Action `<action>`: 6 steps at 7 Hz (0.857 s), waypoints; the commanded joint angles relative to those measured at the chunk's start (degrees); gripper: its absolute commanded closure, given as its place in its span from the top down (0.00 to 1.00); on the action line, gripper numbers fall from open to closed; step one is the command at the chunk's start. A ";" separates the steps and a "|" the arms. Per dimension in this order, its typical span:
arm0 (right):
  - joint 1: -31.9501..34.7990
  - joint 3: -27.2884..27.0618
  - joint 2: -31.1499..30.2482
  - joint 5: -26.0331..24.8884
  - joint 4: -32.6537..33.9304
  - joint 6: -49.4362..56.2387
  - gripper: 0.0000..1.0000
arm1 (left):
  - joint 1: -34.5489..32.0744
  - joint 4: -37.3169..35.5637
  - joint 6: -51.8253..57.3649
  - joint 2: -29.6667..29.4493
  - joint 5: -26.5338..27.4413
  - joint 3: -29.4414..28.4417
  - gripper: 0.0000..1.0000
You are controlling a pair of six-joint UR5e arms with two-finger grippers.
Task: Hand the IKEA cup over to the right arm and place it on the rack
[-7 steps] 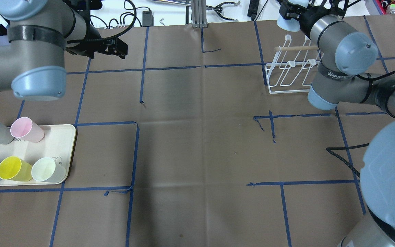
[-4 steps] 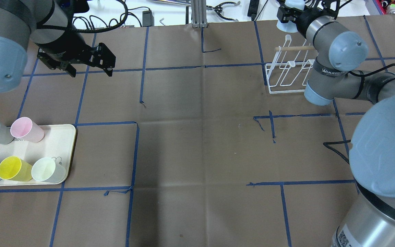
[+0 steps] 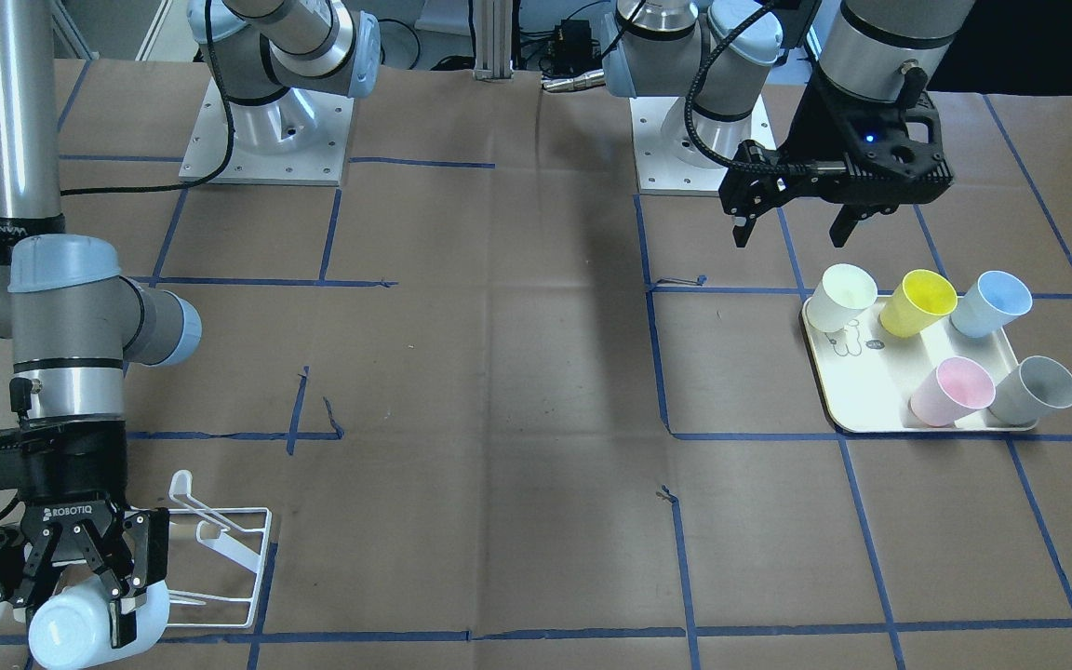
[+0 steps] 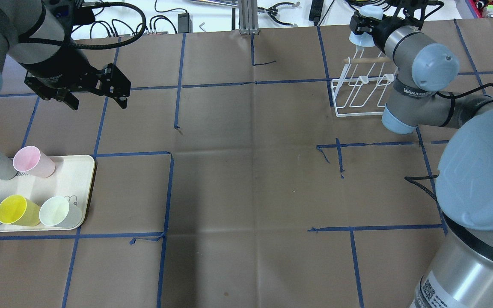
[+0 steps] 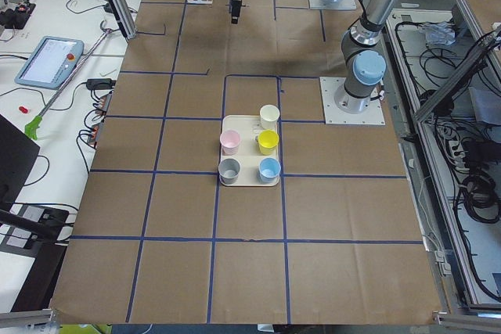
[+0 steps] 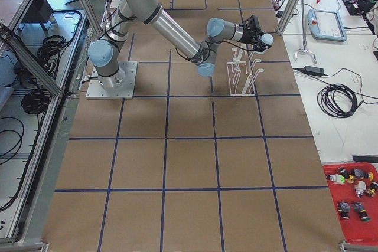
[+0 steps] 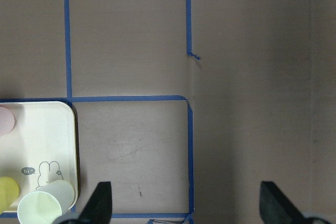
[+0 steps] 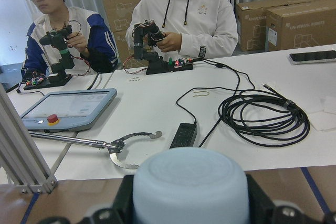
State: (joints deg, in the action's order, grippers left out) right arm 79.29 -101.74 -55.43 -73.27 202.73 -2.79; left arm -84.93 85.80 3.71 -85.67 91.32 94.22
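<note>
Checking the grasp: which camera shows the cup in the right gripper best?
Exterior front-facing: the pale blue cup shows clearly, held in the right gripper. Right wrist shows only its base; overhead, just part.
</note>
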 commanded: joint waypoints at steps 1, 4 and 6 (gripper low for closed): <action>-0.01 -1.53 0.06 -0.03 0.03 -0.11 0.26 | 7.28 1.39 1.21 1.20 0.79 2.26 0.99; 0.07 -1.54 -0.21 0.06 0.12 -0.99 1.00 | 21.86 1.13 15.85 7.50 0.62 11.03 0.99; 0.33 -1.36 -0.82 0.06 0.03 -0.99 1.00 | 27.69 -1.75 21.58 11.30 0.44 18.86 0.98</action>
State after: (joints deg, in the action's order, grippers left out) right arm 79.45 -103.19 -55.85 -73.21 202.83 -3.76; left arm -60.72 85.90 21.88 -76.57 91.87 108.49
